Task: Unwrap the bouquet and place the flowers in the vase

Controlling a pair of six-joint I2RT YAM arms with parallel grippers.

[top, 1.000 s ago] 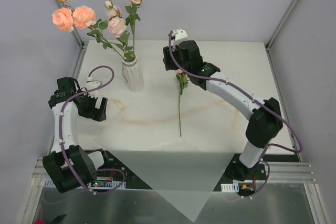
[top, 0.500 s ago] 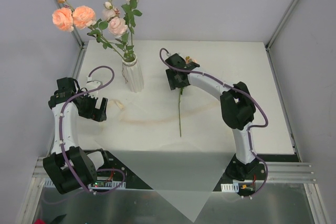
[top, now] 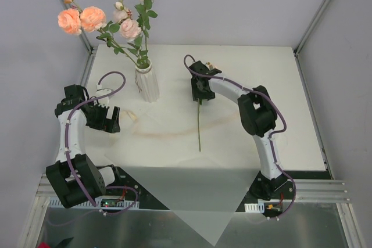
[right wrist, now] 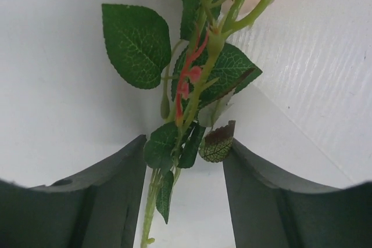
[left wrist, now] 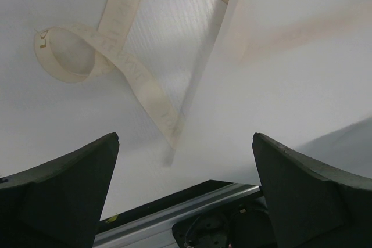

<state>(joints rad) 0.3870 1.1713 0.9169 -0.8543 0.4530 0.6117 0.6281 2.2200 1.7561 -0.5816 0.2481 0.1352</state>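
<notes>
Flower stem [right wrist: 195, 94] lies loose between the half-spread jaws of the right pincer [right wrist: 185, 146]; closing on leaves [right wrist: 136, 42], not stem, could let it slip.

White ribbed ceramic vase [top: 147, 83] upright at back left of white surface [top: 279, 74], holding peach-pink roses on leafy green stems [top: 125, 27]. Single thin green stem [top: 199, 129] flat near centre, bloom end under right jaws. Left jaws raised above pale looped ribbon [top: 132, 116]. Translucent white paper sheet [top: 186, 201] at near edge.
</notes>
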